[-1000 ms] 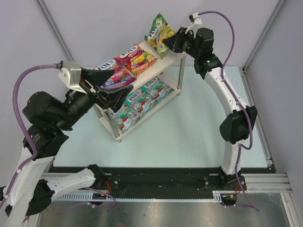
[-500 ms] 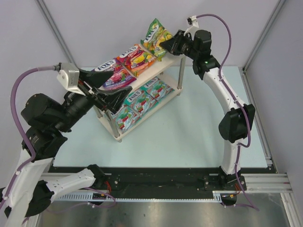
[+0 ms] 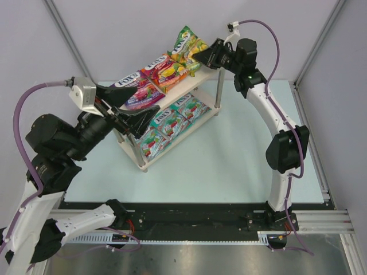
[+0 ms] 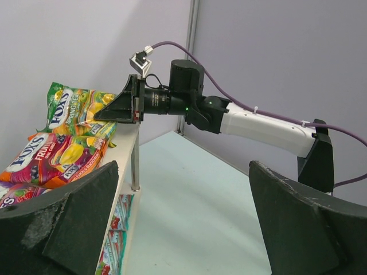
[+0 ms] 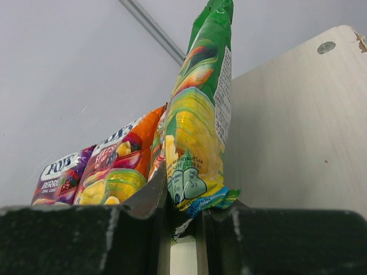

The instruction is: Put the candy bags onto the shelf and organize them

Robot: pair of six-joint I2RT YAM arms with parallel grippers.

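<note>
Pale wood makes up the shelf (image 3: 198, 77), which stands at an angle on the table (image 3: 241, 154) in the top view. Its upper board carries a purple bag (image 3: 143, 94) and an orange bag (image 3: 166, 70), lying flat in a row. The teal bags (image 3: 167, 121) lie on the board beneath. The right gripper (image 3: 200, 55) reaches to the far end of the upper board. It is pinched tight on the lower edge of the green bag (image 3: 187, 43), which is tilted up there and touches the orange bag. The left gripper (image 3: 144, 100) hangs over the shelf's near-left part with jaws spread wide and nothing between them. It hides part of the purple bag.

From the left wrist, the two fingers (image 4: 69, 223) sit far apart and empty at the bottom of the frame. Between them the right arm (image 4: 269, 129) stretches across to the shelf corner, above a metal post (image 4: 136, 163). The green bag (image 4: 71, 109) leans over the orange bag (image 4: 57, 157).

From the right wrist, the green bag (image 5: 198, 132) rises nearly upright, its crimped bottom seam clamped between the fingers (image 5: 86, 238). Bare board (image 5: 292, 126) lies to its right. On its left lie the orange bag (image 5: 120, 169), touching it, and the purple bag (image 5: 57, 177).
</note>
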